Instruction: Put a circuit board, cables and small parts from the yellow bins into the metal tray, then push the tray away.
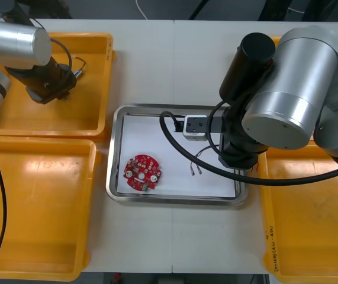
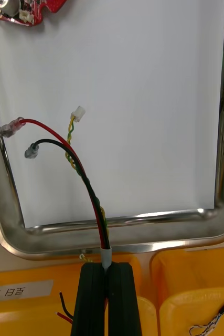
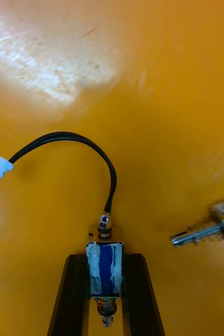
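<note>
Treat red and yellow cable (image 2: 85,178), pinched at its sleeved end between fingers of right gripper (image 2: 106,265) over metal tray (image 2: 117,247), as light, floppy; small metal part (image 3: 106,273), clamped in left gripper (image 3: 105,257) inside yellow bin (image 1: 92,118), as rigid, denser.

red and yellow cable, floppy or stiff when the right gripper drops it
Probably springy rather than limp: from the right gripper the red and yellow cable arches over the metal tray. Likely light, being thin strands; splayed ends may snag.

circuit board (image 1: 141,173) red | tray (image 1: 151,135) white inside | bins (image 1: 38,207) yellow | cables (image 2: 94,199) red, black, yellow-green
</note>
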{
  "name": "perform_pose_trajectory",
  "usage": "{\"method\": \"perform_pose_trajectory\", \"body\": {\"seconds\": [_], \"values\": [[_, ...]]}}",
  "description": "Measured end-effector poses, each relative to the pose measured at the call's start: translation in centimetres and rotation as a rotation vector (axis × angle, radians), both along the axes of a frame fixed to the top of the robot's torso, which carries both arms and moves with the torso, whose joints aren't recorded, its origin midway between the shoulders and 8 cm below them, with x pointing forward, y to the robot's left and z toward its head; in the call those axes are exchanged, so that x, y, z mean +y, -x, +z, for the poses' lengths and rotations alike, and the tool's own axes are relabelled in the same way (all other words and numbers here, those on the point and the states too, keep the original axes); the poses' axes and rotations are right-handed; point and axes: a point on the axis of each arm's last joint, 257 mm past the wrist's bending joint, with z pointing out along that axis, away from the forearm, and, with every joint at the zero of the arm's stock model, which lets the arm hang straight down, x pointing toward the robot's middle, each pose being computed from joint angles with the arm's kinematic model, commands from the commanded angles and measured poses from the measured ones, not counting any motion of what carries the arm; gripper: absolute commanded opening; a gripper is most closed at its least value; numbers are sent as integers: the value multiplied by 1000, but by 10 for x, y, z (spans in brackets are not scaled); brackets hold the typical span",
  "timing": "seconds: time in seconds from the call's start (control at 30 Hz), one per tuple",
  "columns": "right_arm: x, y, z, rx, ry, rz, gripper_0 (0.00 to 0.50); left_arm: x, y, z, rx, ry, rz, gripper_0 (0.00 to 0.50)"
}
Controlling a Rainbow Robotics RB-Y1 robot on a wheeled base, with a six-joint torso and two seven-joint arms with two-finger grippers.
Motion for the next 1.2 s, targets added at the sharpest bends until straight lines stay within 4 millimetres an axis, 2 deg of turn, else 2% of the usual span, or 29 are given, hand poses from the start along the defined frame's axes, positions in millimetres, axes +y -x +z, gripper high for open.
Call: {"method": "perform_pose_trajectory", "body": {"seconds": [0.1,0.23,0.4,0.57,0.7,0.9,1.07,1.1,1.13,1.17,1.2], "values": [[10,-3,-3,3,6,36,0,6,12,1,46,-17,14,0],[18,-2,-10,7,27,67,0,5,21,16,68,-7,22,0],[13,-2,-28,7,95,67,0,-1,30,36,80,17,17,0],[12,-2,-50,38,121,67,0,-6,42,46,108,9,2,0],[15,-9,-56,34,117,48,0,-12,51,53,129,-3,-21,0],[28,-18,-64,22,84,36,0,-28,63,73,129,-18,-75,0],[28,-28,-70,-2,85,5,0,-52,77,97,103,-23,-158,0],[28,-28,-72,1,84,3,47,-56,79,101,94,-28,-173,0],[28,-28,-73,3,82,2,264,-61,82,104,86,-28,-190,0],[29,-29,-74,2,79,2,264,-65,84,106,79,-26,-206,0],[30,-29,-75,1,75,2,468,-70,86,109,69,-23,-226,0]]}}
